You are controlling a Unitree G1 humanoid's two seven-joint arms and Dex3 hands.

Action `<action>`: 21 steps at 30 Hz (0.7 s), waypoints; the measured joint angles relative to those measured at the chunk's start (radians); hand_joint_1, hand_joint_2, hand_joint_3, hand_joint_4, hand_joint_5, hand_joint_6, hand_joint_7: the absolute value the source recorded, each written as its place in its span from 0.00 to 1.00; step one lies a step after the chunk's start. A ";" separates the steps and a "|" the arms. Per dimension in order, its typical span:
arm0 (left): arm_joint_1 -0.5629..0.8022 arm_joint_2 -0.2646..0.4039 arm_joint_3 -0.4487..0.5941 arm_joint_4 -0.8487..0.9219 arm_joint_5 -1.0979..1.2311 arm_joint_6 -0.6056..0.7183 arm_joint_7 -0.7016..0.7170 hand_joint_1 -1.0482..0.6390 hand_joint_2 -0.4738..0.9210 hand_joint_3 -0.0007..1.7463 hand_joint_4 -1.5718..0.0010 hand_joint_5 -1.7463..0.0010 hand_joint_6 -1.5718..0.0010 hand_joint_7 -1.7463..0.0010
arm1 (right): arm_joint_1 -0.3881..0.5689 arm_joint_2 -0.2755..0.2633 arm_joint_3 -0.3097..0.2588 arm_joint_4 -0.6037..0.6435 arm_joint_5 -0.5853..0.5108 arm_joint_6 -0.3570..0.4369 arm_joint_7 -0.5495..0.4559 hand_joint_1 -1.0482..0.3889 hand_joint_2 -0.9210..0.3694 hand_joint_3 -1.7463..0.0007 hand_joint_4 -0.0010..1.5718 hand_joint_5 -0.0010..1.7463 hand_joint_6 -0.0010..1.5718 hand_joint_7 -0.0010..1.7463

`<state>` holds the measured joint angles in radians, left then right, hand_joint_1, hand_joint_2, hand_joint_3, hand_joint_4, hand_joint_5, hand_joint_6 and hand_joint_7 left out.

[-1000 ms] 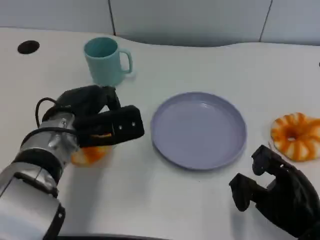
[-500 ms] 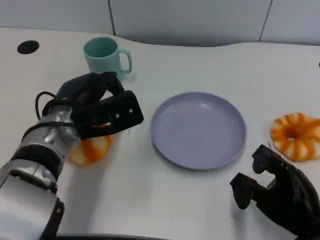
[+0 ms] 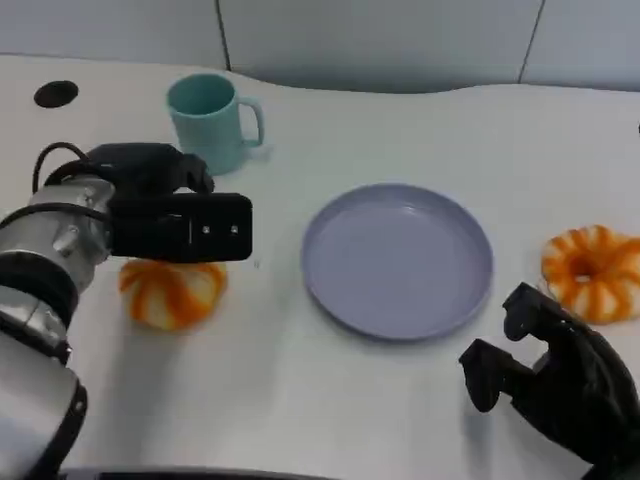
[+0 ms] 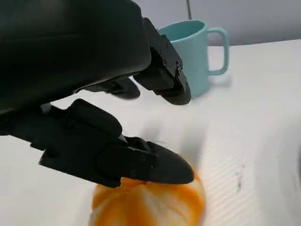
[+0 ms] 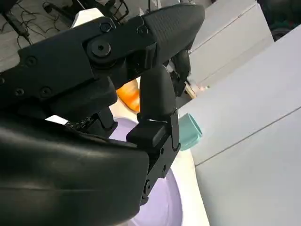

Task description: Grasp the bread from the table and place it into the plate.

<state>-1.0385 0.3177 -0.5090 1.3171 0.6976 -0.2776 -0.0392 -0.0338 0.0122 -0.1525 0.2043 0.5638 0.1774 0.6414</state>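
We see the white worktop (image 3: 330,420) carrying a lilac plate (image 3: 397,258) at its middle. Our left hand (image 3: 175,222) hovers just above the orange-striped bread (image 3: 170,292), fingers apart and holding nothing; the bread lies on the worktop left of the plate. Our right hand (image 3: 555,385) rests low on the right, fingers loosely curled round nothing. A teal mug (image 3: 210,122) stands behind, and a second striped bread ring (image 3: 592,272) lies to the right.

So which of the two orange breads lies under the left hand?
The round bread left of the plate; the ring-shaped bread lies right of it.
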 measured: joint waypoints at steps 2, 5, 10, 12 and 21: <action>0.006 0.007 0.000 -0.005 -0.001 -0.001 0.000 0.01 1.00 0.24 0.99 1.00 0.96 1.00 | -0.001 0.000 0.000 0.003 -0.004 -0.002 0.000 0.44 0.03 1.00 0.56 1.00 0.41 1.00; 0.019 0.013 0.000 -0.015 -0.003 -0.013 0.000 0.00 1.00 0.25 1.00 1.00 0.97 1.00 | -0.002 0.000 0.000 0.007 -0.005 -0.004 0.000 0.44 0.03 1.00 0.57 1.00 0.41 1.00; 0.056 0.019 0.000 -0.020 -0.007 -0.027 0.000 0.00 1.00 0.27 1.00 1.00 0.99 1.00 | -0.004 0.000 -0.001 0.010 -0.005 -0.011 0.000 0.44 0.03 1.00 0.57 1.00 0.42 1.00; 0.073 0.023 0.001 -0.024 -0.009 -0.038 0.001 0.00 1.00 0.27 1.00 1.00 1.00 1.00 | -0.005 0.000 -0.001 0.012 -0.005 -0.015 0.000 0.44 0.03 1.00 0.57 1.00 0.42 1.00; 0.158 0.014 0.004 -0.032 -0.013 -0.046 0.031 0.00 1.00 0.28 1.00 1.00 1.00 1.00 | -0.005 0.000 -0.002 0.014 -0.002 -0.015 0.002 0.45 0.03 1.00 0.57 1.00 0.41 1.00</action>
<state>-0.8803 0.3313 -0.5050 1.2852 0.6842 -0.3239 -0.0083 -0.0388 0.0126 -0.1541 0.2188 0.5618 0.1628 0.6430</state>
